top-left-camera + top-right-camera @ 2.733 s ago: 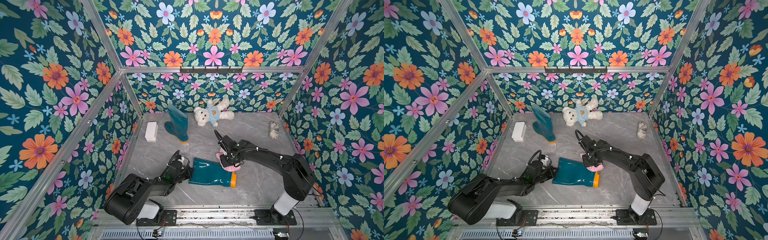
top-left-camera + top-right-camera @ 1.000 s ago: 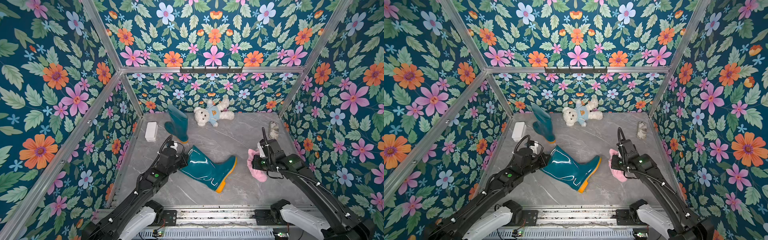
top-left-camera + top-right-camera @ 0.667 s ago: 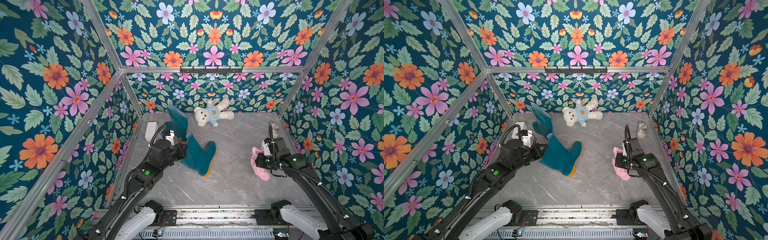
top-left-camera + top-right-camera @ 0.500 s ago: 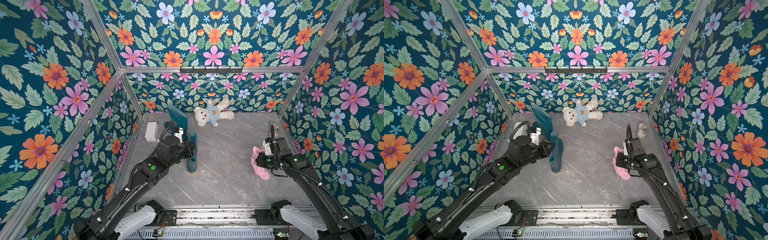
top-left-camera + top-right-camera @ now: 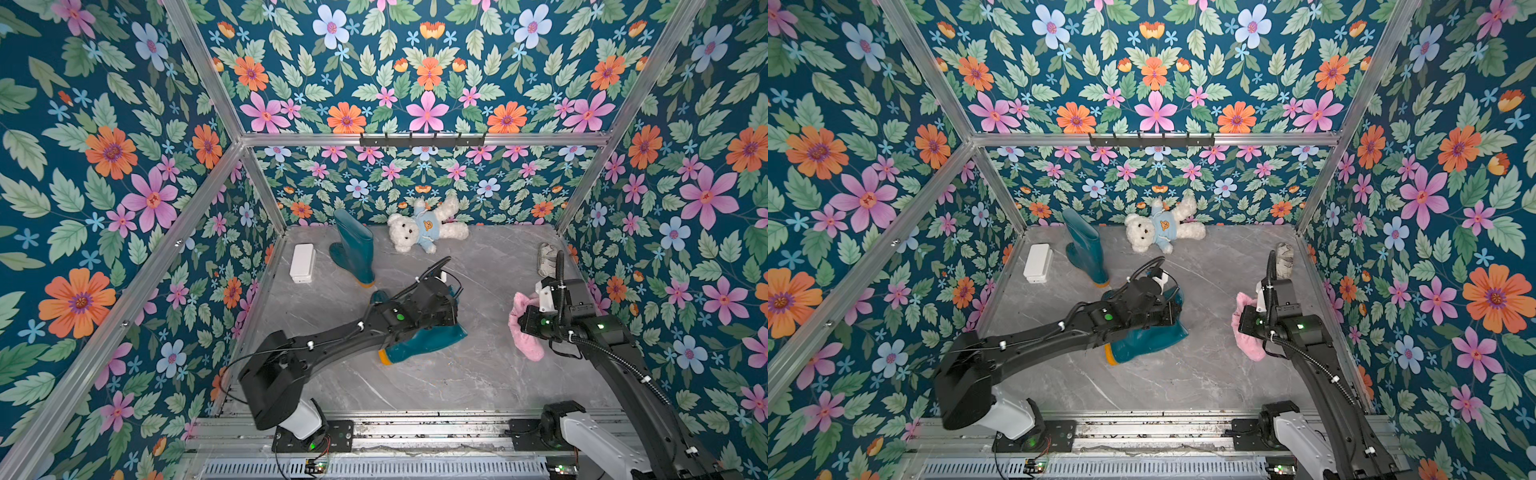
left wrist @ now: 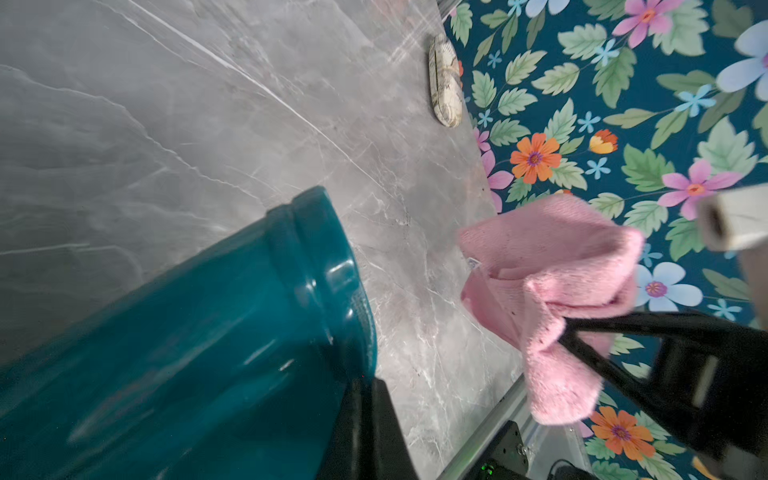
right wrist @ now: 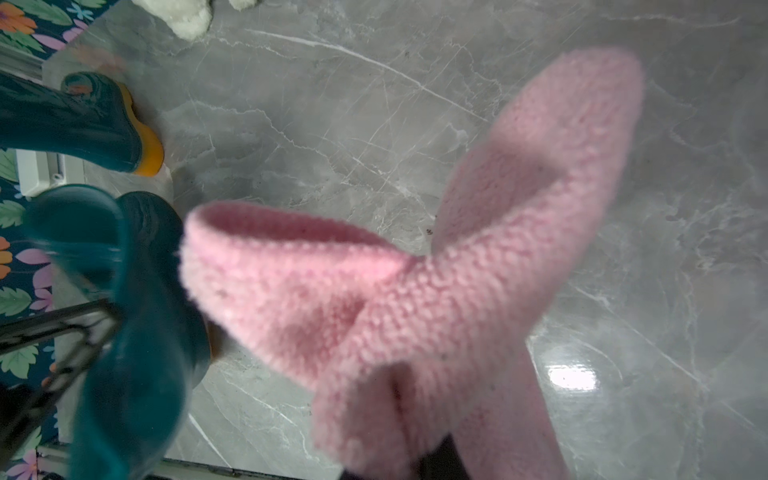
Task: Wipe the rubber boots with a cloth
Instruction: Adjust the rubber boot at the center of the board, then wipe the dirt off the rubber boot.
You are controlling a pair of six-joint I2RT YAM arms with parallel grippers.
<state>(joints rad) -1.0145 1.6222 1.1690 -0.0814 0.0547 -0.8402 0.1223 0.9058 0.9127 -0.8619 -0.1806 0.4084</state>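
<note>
Left hand clamped tight on shaft rim of glossy teal rubber boot, yellow-orange sole, bench centre; opening faces 3 o'clock, likely presented for wiping. Right hand pinches fuzzy pink cloth there, clear of boot.

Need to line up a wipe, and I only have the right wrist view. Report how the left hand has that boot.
Observer: The left hand is shut on the held boot, pinching its shaft's top rim; the left wrist view shows it.
Operator: Give me the gap to the cloth; here they overlap.
Observer: In both top views bare table shows between that boot and the cloth; they are apart.
Operator: Name anything nearby that I can't see.
Observer: A grey-white rag bundle lies at the table's right edge, further back than the cloth.
</note>
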